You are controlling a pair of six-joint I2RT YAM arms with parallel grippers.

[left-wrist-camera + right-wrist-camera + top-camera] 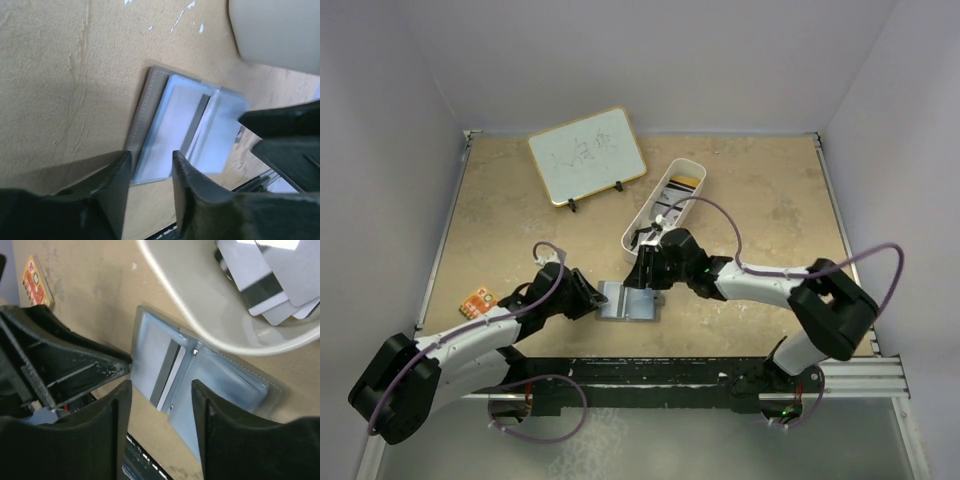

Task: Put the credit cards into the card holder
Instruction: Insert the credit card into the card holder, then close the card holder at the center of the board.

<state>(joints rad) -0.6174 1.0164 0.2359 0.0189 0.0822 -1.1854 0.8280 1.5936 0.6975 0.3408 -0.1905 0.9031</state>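
The card holder lies open on the table, light blue inside up. A white-grey credit card with a dark stripe lies on its inside by the fold. My left gripper is open at the holder's left edge, which lies between its tips. My right gripper hovers open over the holder's middle with nothing in it. More credit cards, white-grey with a black stripe, yellow and black, lie in the white tray.
The long white tray's rim lies right behind the holder. A small whiteboard stands at the back left. An orange patterned little board lies at the left edge. The two grippers are close together over the holder.
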